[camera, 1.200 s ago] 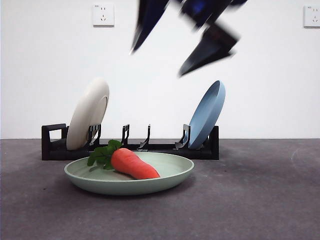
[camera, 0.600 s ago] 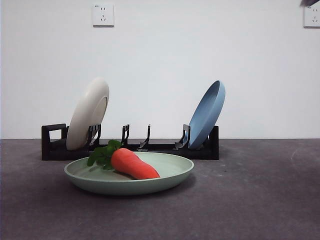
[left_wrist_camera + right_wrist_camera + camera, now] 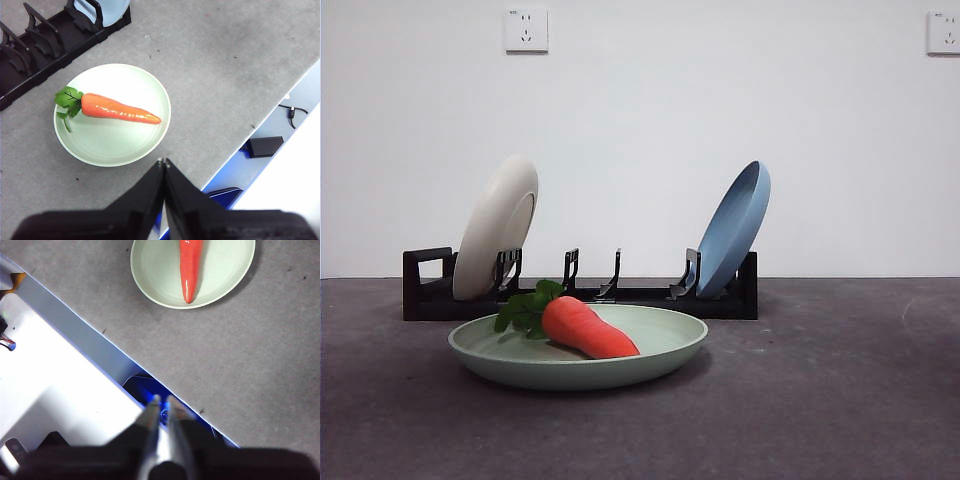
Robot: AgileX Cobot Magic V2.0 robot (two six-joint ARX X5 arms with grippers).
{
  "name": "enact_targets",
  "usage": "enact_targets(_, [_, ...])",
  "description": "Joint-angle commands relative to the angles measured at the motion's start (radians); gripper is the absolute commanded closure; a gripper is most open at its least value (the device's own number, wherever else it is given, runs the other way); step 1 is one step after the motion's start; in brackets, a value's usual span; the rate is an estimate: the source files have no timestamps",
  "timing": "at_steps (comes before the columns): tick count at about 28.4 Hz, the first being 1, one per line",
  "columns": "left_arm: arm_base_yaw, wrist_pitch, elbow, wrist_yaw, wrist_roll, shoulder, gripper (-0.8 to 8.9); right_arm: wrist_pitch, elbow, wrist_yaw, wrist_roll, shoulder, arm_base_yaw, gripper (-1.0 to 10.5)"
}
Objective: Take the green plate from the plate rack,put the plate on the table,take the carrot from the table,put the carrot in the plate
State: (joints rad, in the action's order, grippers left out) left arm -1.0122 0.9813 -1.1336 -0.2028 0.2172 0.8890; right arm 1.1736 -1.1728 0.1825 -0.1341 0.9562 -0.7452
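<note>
The green plate [image 3: 655, 350] lies flat on the table [image 3: 840, 400] in front of the plate rack [image 3: 620, 296]. The carrot [image 3: 585, 328] lies in the plate, its leaves pointing left. No gripper shows in the front view. My left gripper [image 3: 163, 162] is shut and empty, high above the table's edge beside the plate [image 3: 100, 142] and the carrot [image 3: 120, 108]. My right gripper [image 3: 163, 400] is shut and empty, high over the table's edge, well apart from the plate [image 3: 155, 270] and the carrot [image 3: 190, 265].
A cream-white plate [image 3: 497, 228] stands at the left end of the rack and a light blue plate [image 3: 733, 228] at the right end. The rack [image 3: 40, 45] lies just behind the green plate. The table's edge [image 3: 260, 120] runs close to both grippers.
The dark arm with open jaws at the top of the front view has moved off to the right, out of the picture. The plate and the carrot have not moved.
</note>
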Motion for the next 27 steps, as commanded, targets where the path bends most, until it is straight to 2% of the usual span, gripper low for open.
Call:
enact_targets(1, [-0.002, 0.000, -0.001, -0.005, -0.011, -0.002, 8.17, -0.006, 0.005, -0.002, 0.004, -0.004, -0.002, 9.5])
enact_targets(16, [-0.002, 0.000, -0.001, -0.005, -0.011, -0.002, 8.17, -0.006, 0.005, -0.002, 0.004, -0.008, -0.002, 9.5])
enact_targets(19, [0.000, -0.023, -0.001, -0.033, -0.050, -0.005, 8.17, -0.006, 0.005, -0.002, 0.004, -0.008, -0.002, 9.5])
enact_targets(23, [0.080, -0.132, 0.000, -0.188, -0.192, -0.060, 8.17, -0.006, 0.005, -0.002, 0.004, -0.008, -0.002, 9.5])
enact_targets(25, [0.166, -0.206, 0.001, -0.180, -0.261, -0.098, 8.17, -0.006, 0.005, -0.002, 0.004, -0.008, -0.002, 9.5])
enact_targets(27, [0.272, -0.273, 0.002, -0.133, -0.295, -0.143, 8.17, -0.006, 0.005, -0.002, 0.004, -0.011, -0.002, 9.5])
